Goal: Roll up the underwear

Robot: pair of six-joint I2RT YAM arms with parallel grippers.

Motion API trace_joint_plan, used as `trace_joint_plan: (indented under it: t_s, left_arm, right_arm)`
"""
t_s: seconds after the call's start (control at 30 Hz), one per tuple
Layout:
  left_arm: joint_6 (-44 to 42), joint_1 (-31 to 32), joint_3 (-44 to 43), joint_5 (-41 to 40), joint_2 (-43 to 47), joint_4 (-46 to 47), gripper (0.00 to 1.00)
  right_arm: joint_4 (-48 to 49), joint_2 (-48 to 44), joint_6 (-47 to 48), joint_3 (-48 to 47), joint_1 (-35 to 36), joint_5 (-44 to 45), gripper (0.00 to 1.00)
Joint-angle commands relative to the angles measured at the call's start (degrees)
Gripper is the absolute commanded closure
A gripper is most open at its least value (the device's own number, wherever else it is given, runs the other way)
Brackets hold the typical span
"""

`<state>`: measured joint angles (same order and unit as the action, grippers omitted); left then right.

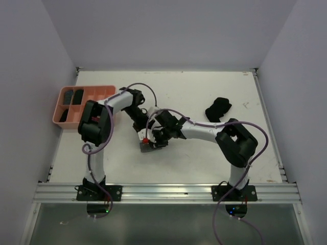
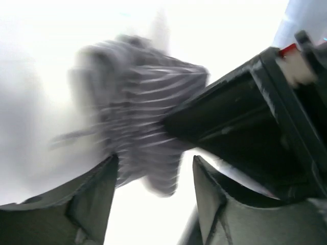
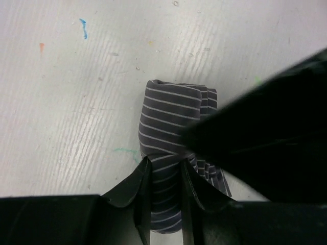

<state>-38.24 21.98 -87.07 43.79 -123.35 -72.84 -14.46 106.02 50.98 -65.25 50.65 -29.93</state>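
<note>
Underwear, two pieces: one striped roll [image 3: 163, 132] pinched in right jaws, one black heap [image 1: 218, 108] apart; left jaws spread.

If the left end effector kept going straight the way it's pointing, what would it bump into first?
The left end effector would most likely meet the striped underwear first, bunched right ahead of it. The right end effector grips that cloth too. The view is blurry, so depth is unsure.

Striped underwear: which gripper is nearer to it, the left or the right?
Right. The right gripper is shut on the striped underwear, pinching one end. The left gripper stands open close to it, with the cloth loose between its fingers, not clamped.
</note>
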Motion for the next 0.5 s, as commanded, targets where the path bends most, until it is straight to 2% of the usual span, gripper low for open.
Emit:
trace_joint_plan:
  t_s: [0.0, 0.13, 0.17, 0.23, 0.27, 0.3, 0.33, 0.47]
  left_arm:
    - [2.46, -6.58, -0.47, -6.18, 9.33, 18.33, 0.34]
    - [6.15, -14.39, 3.29, -7.83, 21.37, 28.34, 0.3]
    - [6.07, -15.38, 5.74, -8.71, 26.62, 32.54, 0.29]
    - [4.59, -16.61, 8.48, -11.17, 31.74, 35.73, 0.25]
    - [1.1, -16.7, 9.54, -10.92, 36.2, 36.88, 0.22]
    - [-0.5, -16.7, 11.55, -10.57, 38.25, 37.33, 0.0]
    - [-0.69, -16.62, 12.61, -12.13, 40.1, 38.64, 0.0]
    - [10.07, -16.26, 15.34, -17.94, 46.17, 45.48, 0.0]
  right_arm:
    - [-14.36, 5.68, 0.35, -1.18, -1.34, -4.95, 1.0]
    - [-21.56, 10.08, -0.35, -8.98, -3.45, -10.05, 1.0]
    - [-25.14, 11.57, -0.53, -10.67, -3.98, -12.75, 1.0]
    - [-28.94, 16.22, -1.06, -14.36, -5.21, -14.09, 1.0]
    - [-32.0, 17.72, -1.41, -17.94, -5.65, -14.54, 1.0]
    - [-33.25, 20.52, -2.28, -19.63, -6.44, -15.5, 1.0]
    - [-34.4, 21.85, -2.9, -22.43, -6.71, -16.03, 1.0]
    - [-37.83, 26.51, -4.74, -27.2, -8.46, -18.49, 1.0]
